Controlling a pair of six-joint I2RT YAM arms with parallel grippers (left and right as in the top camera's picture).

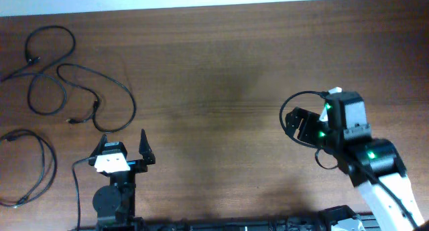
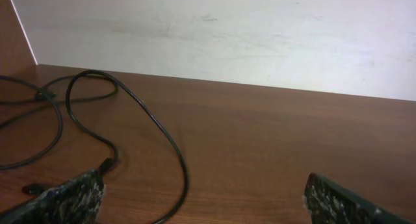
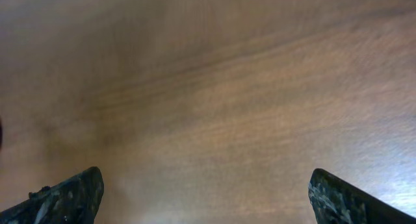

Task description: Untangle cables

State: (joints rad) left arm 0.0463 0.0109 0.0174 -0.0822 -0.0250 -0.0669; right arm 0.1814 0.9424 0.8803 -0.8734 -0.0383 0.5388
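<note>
Overhead, the left gripper (image 1: 123, 138) is sitting released, with thin black tangled cables (image 1: 67, 80) lying ahead-left of it; the right gripper (image 1: 297, 124) is gaping too. In the left wrist view, the cables are looping ahead-left of its fingers (image 2: 71, 198). In the right wrist view, spread fingers (image 3: 65, 198) are framing brown wooden tabletop (image 3: 214, 87).

A dark brown table (image 1: 221, 70) with fine wood grain fills the overhead view. Along its far edge stands a plain off-white wall (image 2: 227, 36) (faintly smudged in places), meeting the wood in a straight line. Soft, even light leaves a pale sheen on the grain.
</note>
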